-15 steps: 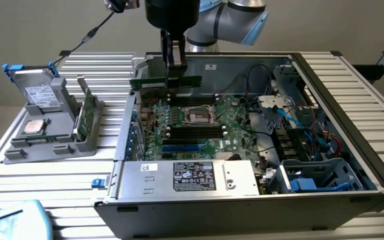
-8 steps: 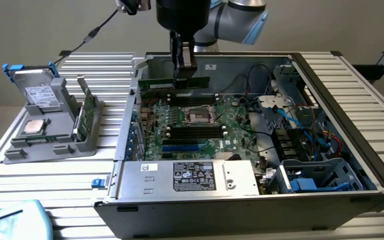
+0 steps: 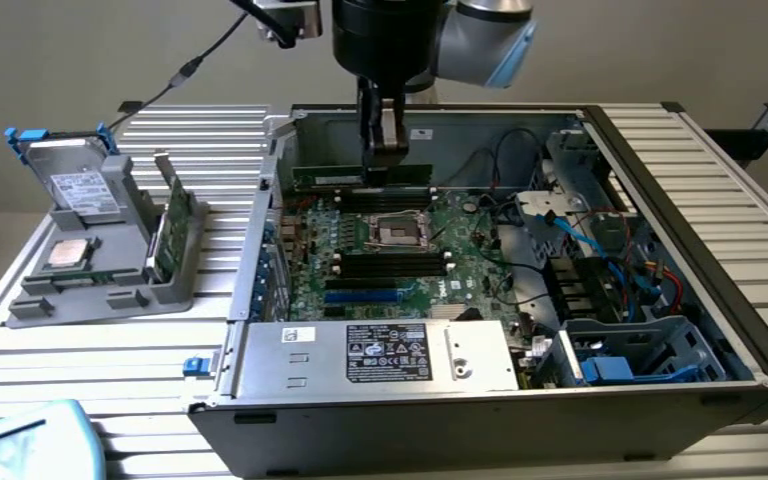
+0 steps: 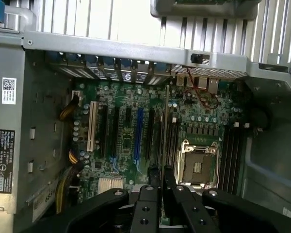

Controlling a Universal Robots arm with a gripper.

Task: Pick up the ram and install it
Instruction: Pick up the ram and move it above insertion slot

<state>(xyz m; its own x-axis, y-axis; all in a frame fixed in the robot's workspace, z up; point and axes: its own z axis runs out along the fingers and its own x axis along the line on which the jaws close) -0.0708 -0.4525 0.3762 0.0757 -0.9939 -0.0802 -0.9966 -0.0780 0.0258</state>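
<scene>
Gripper (image 3: 387, 160) is clamped shut on the ram (image 3: 357, 177), pinching its top edge. The stick sits level inside the open computer case (image 3: 704, 200), held up above the board, near the black memory slots (image 3: 381, 203) between the blue slot and the empty processor socket (image 3: 398, 232). Another green stick (image 3: 171, 225) stands in the grey tray (image 3: 91, 300) at the exterior view's left, beside the case.
</scene>
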